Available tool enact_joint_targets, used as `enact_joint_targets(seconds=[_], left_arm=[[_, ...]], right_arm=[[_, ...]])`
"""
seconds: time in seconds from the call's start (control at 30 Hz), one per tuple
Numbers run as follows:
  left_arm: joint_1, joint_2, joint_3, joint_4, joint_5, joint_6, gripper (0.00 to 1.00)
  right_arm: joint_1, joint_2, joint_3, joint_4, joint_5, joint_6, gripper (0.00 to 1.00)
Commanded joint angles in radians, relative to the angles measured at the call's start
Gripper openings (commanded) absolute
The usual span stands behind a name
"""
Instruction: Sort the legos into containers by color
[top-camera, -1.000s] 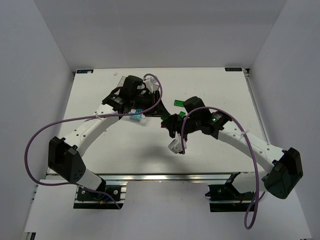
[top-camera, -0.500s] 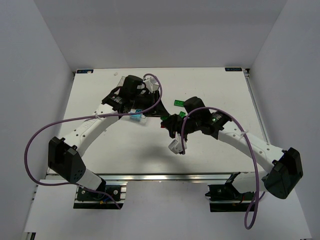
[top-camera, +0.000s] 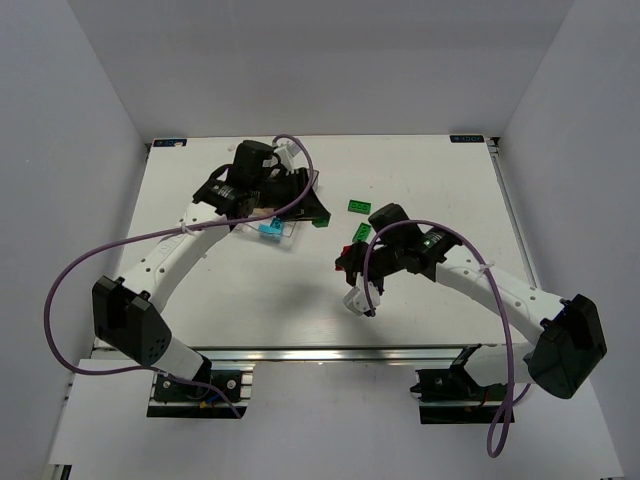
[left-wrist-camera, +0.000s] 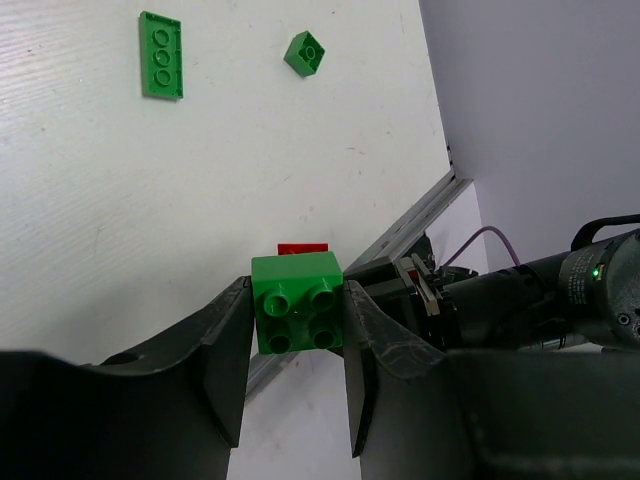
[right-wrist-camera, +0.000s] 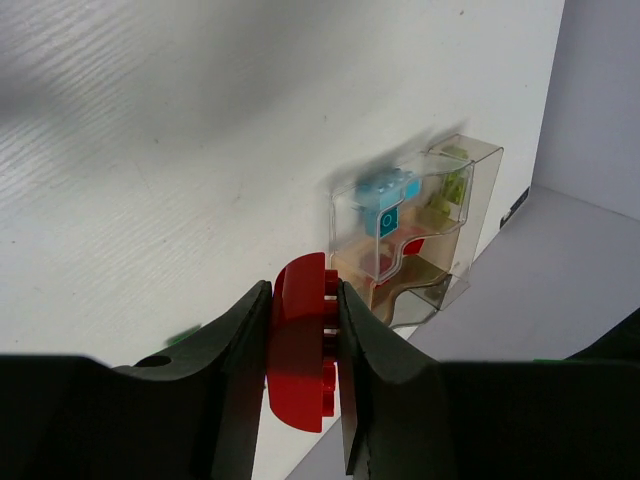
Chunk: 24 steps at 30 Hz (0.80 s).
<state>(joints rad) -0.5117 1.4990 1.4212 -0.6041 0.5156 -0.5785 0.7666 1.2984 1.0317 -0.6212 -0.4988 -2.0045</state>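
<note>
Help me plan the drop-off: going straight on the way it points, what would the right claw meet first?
Probably the clear tray, whose near wall lies just ahead of the red brick pinched in the right claw. Depth is hard to judge from the wrist view.

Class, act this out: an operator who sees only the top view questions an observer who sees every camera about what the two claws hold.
Operator: Left side, anything gripped?
Observer: The left claw grips a green brick, four studs showing.
Operator: And the right?
Observer: The right claw is shut on a red brick, seen edge-on.
Operator: Any red sorted already?
Observer: Yes, a red piece shows through the tray's clear wall.
</note>
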Motion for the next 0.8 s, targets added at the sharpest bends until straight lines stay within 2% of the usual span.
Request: enact_joint_targets(seconds=[0.0, 0.2, 0.3, 0.4, 0.43, 0.53, 0.77], left_arm=[[0.007, -0.037, 0.036, -0.005, -0.002, 0.016, 0.0], [0.028, -0.043, 0.015, 0.004, -0.078, 0.019, 0.0], [0.051, -0.023, 0.007, 0.018, -0.159, 0.017, 0.0], [0.081, 0.015, 0.007, 0.061, -0.248, 0.016, 0.0], [0.096, 0.027, 0.012, 0.087, -0.264, 0.016, 0.0], [0.12, 0.095, 0.041, 0.142, -0.345, 0.022, 0.0], [0.142, 0.314, 0.206, 0.228, -0.466, 0.043, 0.0]], right_arm=[[-0.004, -0.024, -0.001, -0.018, -0.004, -0.105, 0.0], [-0.009, -0.007, 0.005, 0.009, 0.009, -0.015, 0.0], [-0.016, 0.041, 0.06, 0.021, 0.02, 0.151, 0.0], [-0.033, 0.102, 0.152, 0.032, 0.028, 0.382, 0.0], [-0.041, 0.117, 0.177, 0.034, 0.028, 0.505, 0.0], [-0.07, 0.174, 0.273, 0.028, 0.013, 0.71, 0.0], [-0.151, 0.219, 0.353, 0.043, -0.073, 0.979, 0.0]])
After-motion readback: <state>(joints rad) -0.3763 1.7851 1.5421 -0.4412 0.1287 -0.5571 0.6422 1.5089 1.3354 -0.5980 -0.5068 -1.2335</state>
